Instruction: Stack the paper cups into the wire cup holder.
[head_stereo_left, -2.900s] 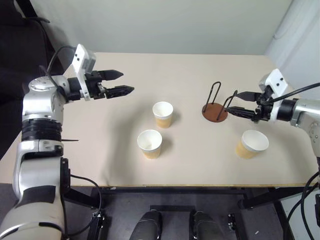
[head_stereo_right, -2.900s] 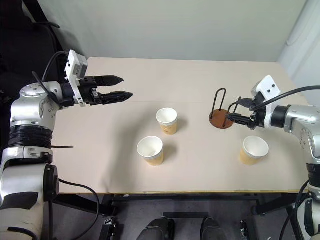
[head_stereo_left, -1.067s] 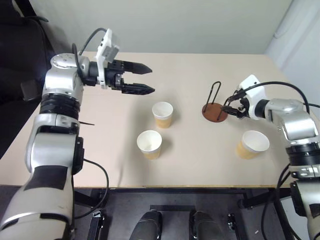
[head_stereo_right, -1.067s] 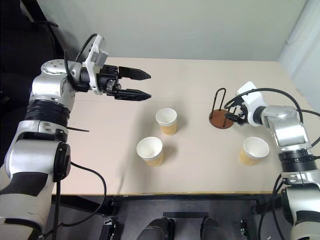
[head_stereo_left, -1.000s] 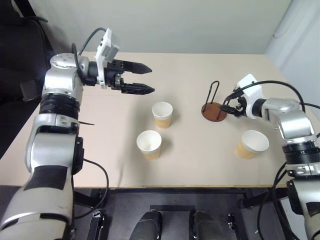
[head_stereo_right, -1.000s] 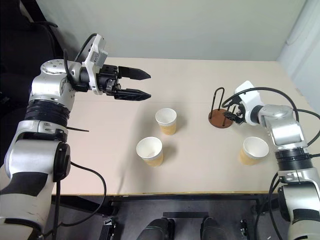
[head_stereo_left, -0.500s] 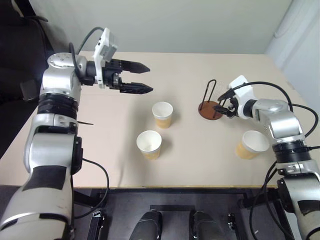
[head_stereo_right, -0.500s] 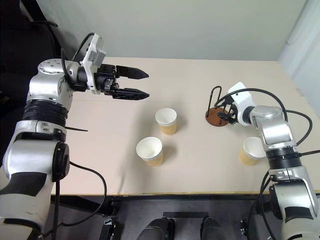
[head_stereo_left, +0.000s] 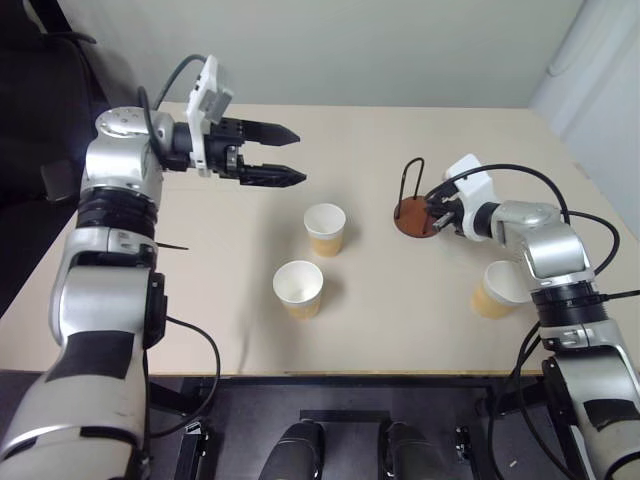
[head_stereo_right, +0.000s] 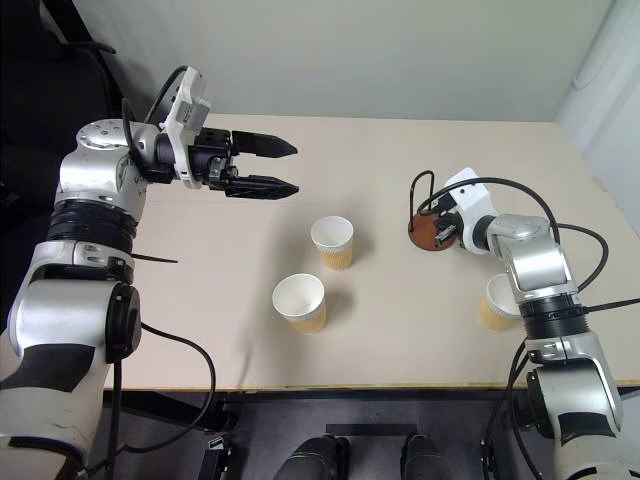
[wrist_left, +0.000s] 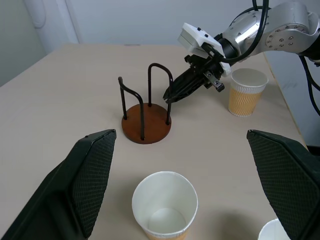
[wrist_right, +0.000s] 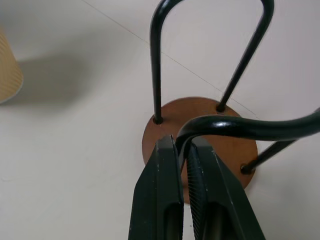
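Note:
The wire cup holder, a reddish-brown disc with two black wire loops, stands right of the table's middle. My right gripper is shut on the lower part of one wire loop, its fingertips just over the disc. Two paper cups stand upright at the table's centre, left of the holder. A third paper cup stands near the right front, partly behind my right forearm. My left gripper hangs open in the air above the far-left part of the table, holding nothing.
The beige table has bare room at its left and front. A wall runs behind the far edge. A black cable loops off my right arm above the third cup.
My right gripper has shut on the holder's wire loop and shifted left, and the holder has slid a little left toward the cups. The left arm has shifted a little to the right and up.

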